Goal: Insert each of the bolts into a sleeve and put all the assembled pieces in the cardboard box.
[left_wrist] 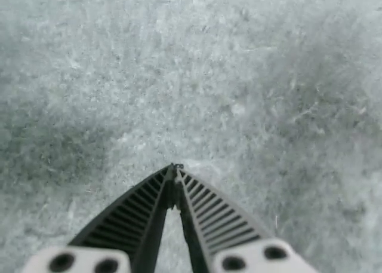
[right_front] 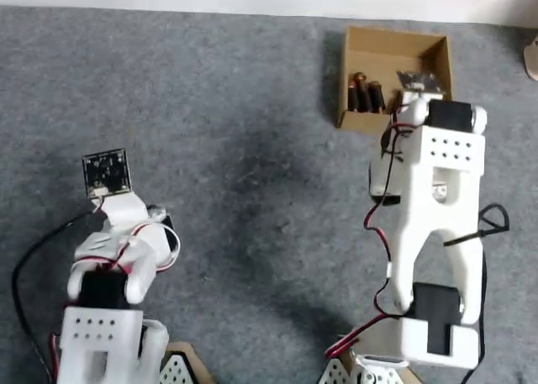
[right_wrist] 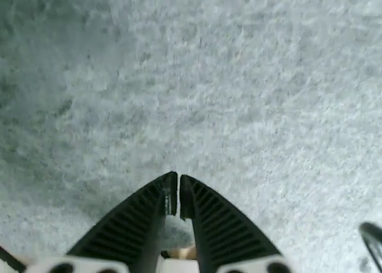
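Note:
The cardboard box (right_front: 393,38) stands at the far right of the grey carpet. Several dark bolt-and-sleeve pieces (right_front: 365,95) lie side by side in its left part. In the high view the right arm (right_front: 437,191) stands just in front of the box, its wrist at the box's near edge. The left arm (right_front: 118,258) is folded at the near left. My left gripper (left_wrist: 175,172) is shut with nothing in it, just above bare carpet. My right gripper (right_wrist: 178,186) is also shut and holds nothing, over bare carpet.
Grey carpet (right_front: 235,140) covers the whole table between the arms and out to the far left. A small camera board (right_front: 107,173) sits on the left arm's wrist. A dark cable (right_wrist: 373,234) shows beside the right gripper.

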You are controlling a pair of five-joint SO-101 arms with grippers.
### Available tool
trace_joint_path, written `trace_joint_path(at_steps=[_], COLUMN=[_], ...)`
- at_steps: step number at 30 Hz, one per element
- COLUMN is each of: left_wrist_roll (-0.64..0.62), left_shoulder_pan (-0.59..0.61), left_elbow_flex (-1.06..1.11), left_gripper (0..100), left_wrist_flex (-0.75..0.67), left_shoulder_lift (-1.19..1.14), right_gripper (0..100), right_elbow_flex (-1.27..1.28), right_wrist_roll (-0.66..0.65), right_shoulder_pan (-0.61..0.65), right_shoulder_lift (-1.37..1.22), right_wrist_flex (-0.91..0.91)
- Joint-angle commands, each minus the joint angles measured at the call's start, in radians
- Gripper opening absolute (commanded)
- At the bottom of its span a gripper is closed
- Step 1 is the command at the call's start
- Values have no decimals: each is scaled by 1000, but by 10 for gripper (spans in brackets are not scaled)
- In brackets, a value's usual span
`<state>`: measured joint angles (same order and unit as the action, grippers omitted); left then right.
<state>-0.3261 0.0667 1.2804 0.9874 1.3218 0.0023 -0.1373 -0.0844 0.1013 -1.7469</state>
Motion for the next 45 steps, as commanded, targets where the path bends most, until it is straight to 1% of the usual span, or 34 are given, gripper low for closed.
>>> trace_joint_path(at_steps=[1, 10, 18, 24, 26, 28, 30, 32, 39, 42, 45], left_wrist_roll=[8, 8, 43, 43, 43, 43, 43, 52, 199, 212, 212], left_shoulder_pan=[16, 16, 18, 18, 18, 18, 21, 50, 191, 203, 202], left_elbow_flex=[16, 110, 197, 243, 248, 242, 239, 248, 294, 317, 334], left_gripper=[7, 7, 7, 7, 7, 7, 7, 7, 7, 7, 7], left_wrist_flex=[3, 3, 3, 5, 28, 80, 107, 104, 104, 106, 110], left_shoulder_lift=[64, 150, 249, 323, 343, 361, 383, 409, 509, 507, 507], right_gripper=[6, 7, 7, 7, 7, 7, 7, 7, 6, 6, 6], right_elbow_flex=[53, 166, 288, 395, 423, 446, 486, 549, 851, 937, 995], right_wrist_roll=[-5, -5, -9, -9, -5, -5, -5, -3, 3, 64, 77], right_shoulder_pan=[12, 13, 13, 27, 28, 27, 22, 21, 21, 27, 27], right_shoulder_lift=[64, 134, 366, 479, 501, 524, 553, 595, 825, 917, 987], right_wrist_flex=[-12, -12, -12, -12, -12, -10, 24, 70, 298, 344, 371])
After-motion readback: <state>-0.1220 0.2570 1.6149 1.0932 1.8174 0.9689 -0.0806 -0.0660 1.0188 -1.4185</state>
